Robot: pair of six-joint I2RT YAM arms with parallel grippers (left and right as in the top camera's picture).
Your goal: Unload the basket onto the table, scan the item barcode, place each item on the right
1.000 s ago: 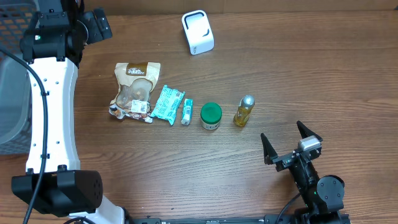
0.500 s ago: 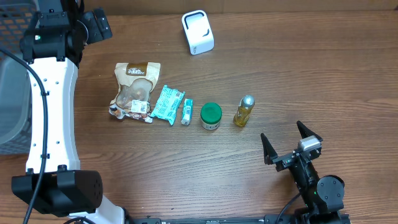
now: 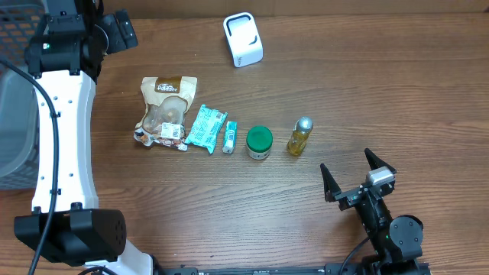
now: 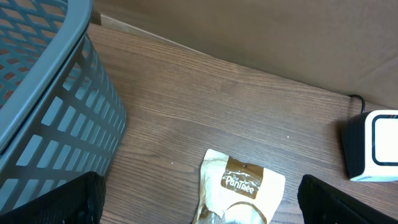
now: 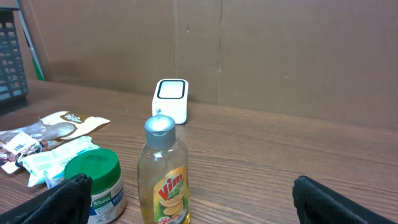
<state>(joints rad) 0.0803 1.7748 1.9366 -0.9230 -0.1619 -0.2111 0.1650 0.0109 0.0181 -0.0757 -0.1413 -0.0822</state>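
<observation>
Several items lie in a row mid-table: a tan snack bag [image 3: 164, 109], a teal packet [image 3: 206, 127], a small tube [image 3: 229, 137], a green-lidded jar [image 3: 259, 143] and a yellow Vim bottle [image 3: 299, 136]. The white scanner [image 3: 243, 40] stands at the back. My right gripper [image 3: 344, 159] is open near the front edge, facing the bottle [image 5: 164, 171] and jar [image 5: 94, 185], apart from both. My left gripper [image 3: 118, 30] hovers open at the back left, behind and to the left of the snack bag [image 4: 239, 190], holding nothing.
A grey mesh basket [image 3: 15, 99] stands at the table's left edge, close under the left wrist [image 4: 43, 93]. A cardboard wall runs behind the scanner [image 5: 171, 99]. Bare wood lies between the row of items and my right gripper.
</observation>
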